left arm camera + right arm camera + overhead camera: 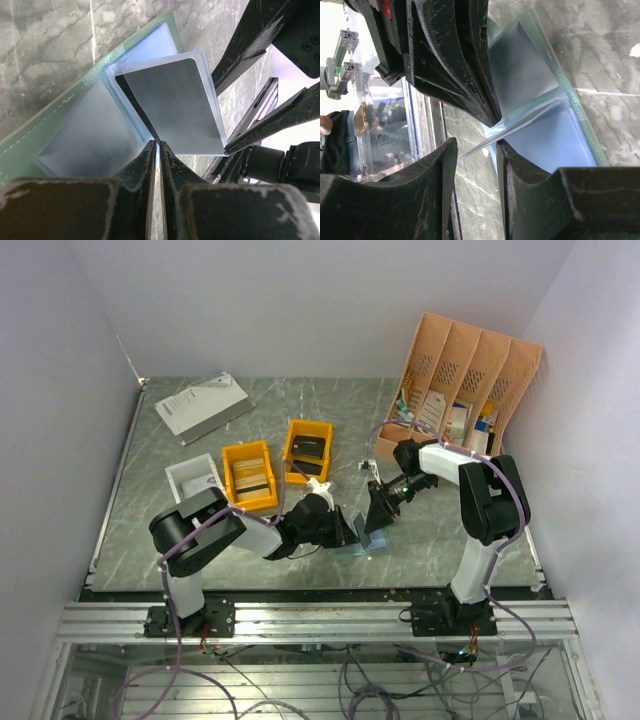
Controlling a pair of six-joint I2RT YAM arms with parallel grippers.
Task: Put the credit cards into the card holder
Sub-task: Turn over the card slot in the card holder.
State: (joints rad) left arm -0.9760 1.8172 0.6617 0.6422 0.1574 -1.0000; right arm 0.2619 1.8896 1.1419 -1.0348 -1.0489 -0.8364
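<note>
The card holder [368, 543] lies open on the marble table between both arms, green cover [30, 150] down and light blue sleeves up. One clear sleeve page stands raised with a dark credit card [172, 105] inside it. My left gripper [158, 145] sits at that page's lower edge, its jaws parted by a thin slit with only table showing through. My right gripper [476, 145] is open, and the thin page edge [520, 127] crosses between its fingers. In the left wrist view the right fingers [272, 120] touch the page's corner. Seen from above, both grippers [352, 530] [378, 512] meet over the holder.
Two yellow bins [248, 475] [307, 450] and a white bin [192, 478] stand left of centre, holding flat things. A peach desk organiser [465, 390] fills the back right corner. A white booklet [203, 405] lies at the back left.
</note>
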